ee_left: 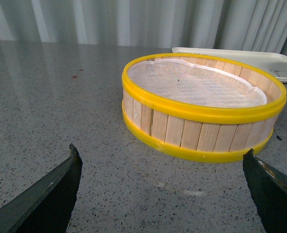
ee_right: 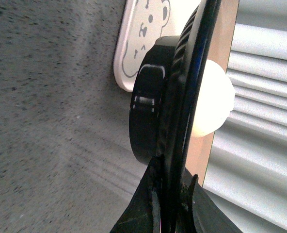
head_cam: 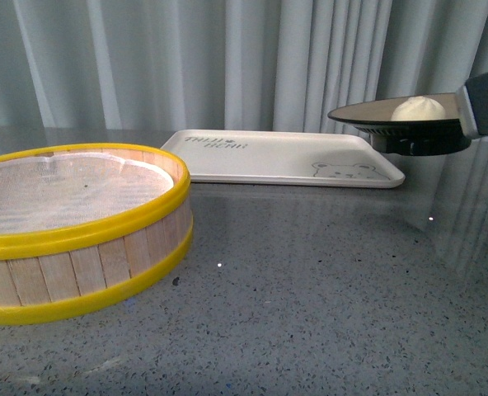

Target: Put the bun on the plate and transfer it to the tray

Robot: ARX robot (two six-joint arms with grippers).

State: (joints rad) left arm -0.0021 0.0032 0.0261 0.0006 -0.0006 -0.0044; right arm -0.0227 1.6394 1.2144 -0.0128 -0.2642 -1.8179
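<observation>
Upper right of the front view: the right end effector [ee_right: 168, 196] clamps the plate [head_cam: 359, 113] by its rim, bun [head_cam: 419, 108] loose on it, raised beside the tray [head_cam: 277, 157]. Stiff glossy plate, soft light bun; tilting would likely roll it. The left end effector [ee_left: 162, 162] is released.

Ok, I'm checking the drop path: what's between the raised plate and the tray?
Nothing. In the front view the plate, carrying the bun, hangs higher than the tray, near its right end, with only air between them.
</observation>
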